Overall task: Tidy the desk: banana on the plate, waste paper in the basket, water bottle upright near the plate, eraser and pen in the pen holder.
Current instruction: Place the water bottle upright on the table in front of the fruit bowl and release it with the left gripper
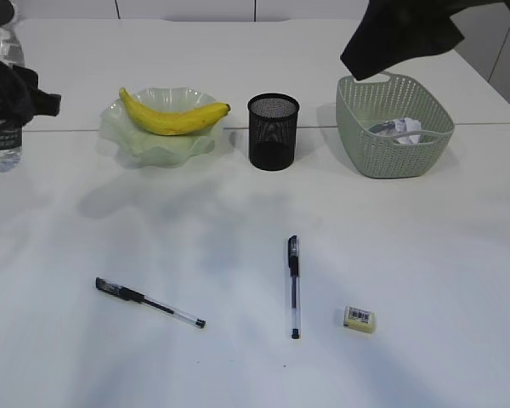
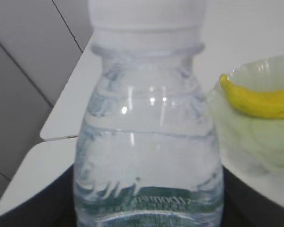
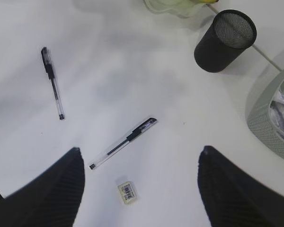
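My left gripper (image 1: 13, 93) is shut on the clear water bottle (image 1: 0, 140), which is upright at the table's far left, left of the plate. The bottle fills the left wrist view (image 2: 146, 142). The banana (image 1: 174, 115) lies on the pale green plate (image 1: 132, 144). Crumpled paper (image 1: 401, 129) lies in the green basket (image 1: 391, 157). Two pens (image 1: 149, 302) (image 1: 293, 285) and the eraser (image 1: 359, 319) lie on the table's front. My right gripper (image 3: 140, 150) is open and empty, high above the green basket.
The black mesh pen holder (image 1: 273, 132) stands between the plate and the basket and looks empty from above in the right wrist view (image 3: 225, 41). The right arm (image 1: 399, 34) hangs above the basket. A seam between tabletops runs behind the plate.
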